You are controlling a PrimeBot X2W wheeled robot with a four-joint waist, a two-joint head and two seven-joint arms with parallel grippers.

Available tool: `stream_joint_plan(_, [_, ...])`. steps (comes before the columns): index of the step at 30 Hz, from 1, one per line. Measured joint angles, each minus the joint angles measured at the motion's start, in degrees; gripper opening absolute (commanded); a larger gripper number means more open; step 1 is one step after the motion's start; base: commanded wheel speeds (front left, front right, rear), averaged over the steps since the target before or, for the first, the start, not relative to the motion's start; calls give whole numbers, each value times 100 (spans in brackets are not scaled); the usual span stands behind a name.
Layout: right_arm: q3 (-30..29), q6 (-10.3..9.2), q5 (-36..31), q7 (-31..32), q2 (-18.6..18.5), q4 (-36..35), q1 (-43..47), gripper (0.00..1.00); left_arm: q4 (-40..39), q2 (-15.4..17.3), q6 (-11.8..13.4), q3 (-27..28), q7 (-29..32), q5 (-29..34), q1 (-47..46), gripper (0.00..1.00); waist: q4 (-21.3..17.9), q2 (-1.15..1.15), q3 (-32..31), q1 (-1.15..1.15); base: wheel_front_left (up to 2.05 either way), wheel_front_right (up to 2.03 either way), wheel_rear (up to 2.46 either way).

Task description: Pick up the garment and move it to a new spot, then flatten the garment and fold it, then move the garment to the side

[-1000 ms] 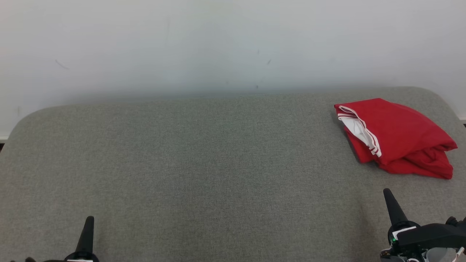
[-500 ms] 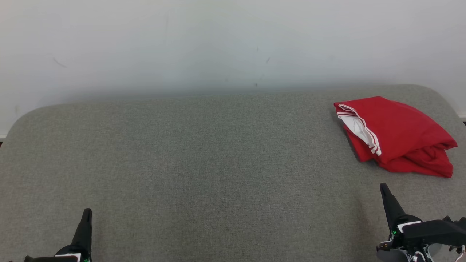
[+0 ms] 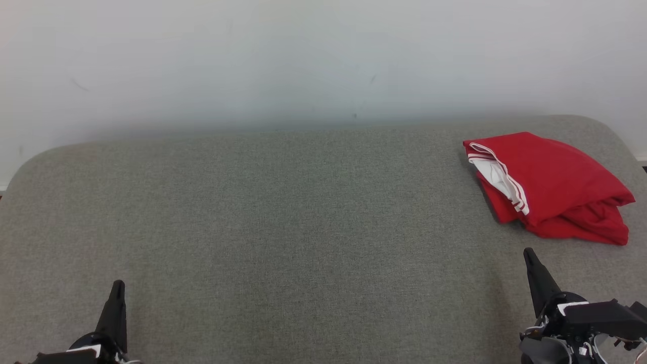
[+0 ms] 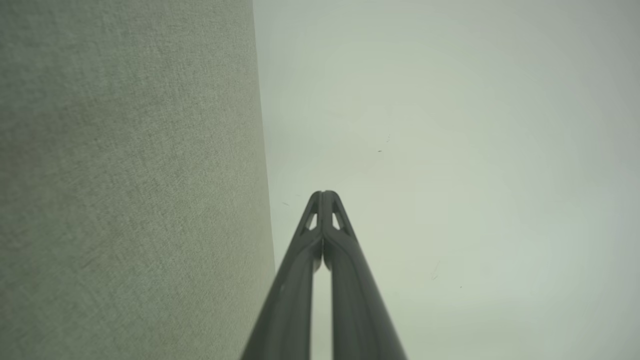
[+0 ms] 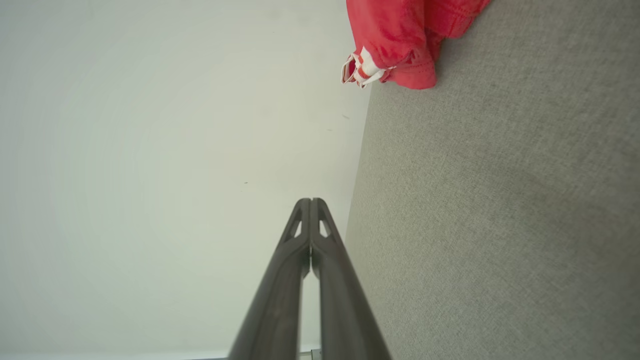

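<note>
A red garment (image 3: 548, 184) with a white, red-striped band lies folded in a loose bundle at the far right of the grey fabric surface (image 3: 303, 227). Its edge also hangs into the top of the right wrist view as the red garment (image 5: 405, 40). My right gripper (image 3: 529, 255) is at the lower right, well short of the garment, its fingers pressed together and holding nothing; the right wrist view shows the right gripper (image 5: 310, 201) shut. My left gripper (image 3: 118, 286) sits at the lower left, far from the garment, and the left gripper (image 4: 324, 193) is shut and empty.
A plain white wall (image 3: 303, 60) rises behind the grey surface. The surface has rounded far corners, and the garment lies close to its right one. Broad bare fabric stretches between the two grippers.
Both grippers have crept a little up the head view, staying shut. The whole picture has shifted slightly, so the camera moved. The garment has not been touched.
</note>
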Motion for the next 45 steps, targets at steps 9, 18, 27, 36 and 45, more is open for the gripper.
stream_joint_plan(9, [0, 4, 0, -1, 1, 2, -27, 0, 3, -1, 0, 0, 0, 0, 0, 0, 0, 0, 0, 0, 0, 0, 0])
stream_joint_plan(18, [0, 5, 0, -1, 1, 4, -27, 0, 4, -2, 0, 0, 0, -1, 0, 0, 0, 0, -1, 0, 0, 0, 0])
stream_joint_plan(27, [0, 5, 0, -1, 1, 5, -27, 0, 7, -2, 0, 0, 0, -1, 0, 0, 0, 0, -1, 0, 0, 0, 0])
stream_joint_plan(36, [1, 7, 0, -1, 1, 7, -27, 0, 9, -2, 0, 0, 0, -1, 0, 0, 0, 0, -1, 0, 0, 0, 0])
stream_joint_plan(45, [1, 7, 0, -1, 1, 8, -27, 0, 10, -2, -1, -1, 0, -1, 0, 0, 0, 0, -1, 0, 0, 0, 0])
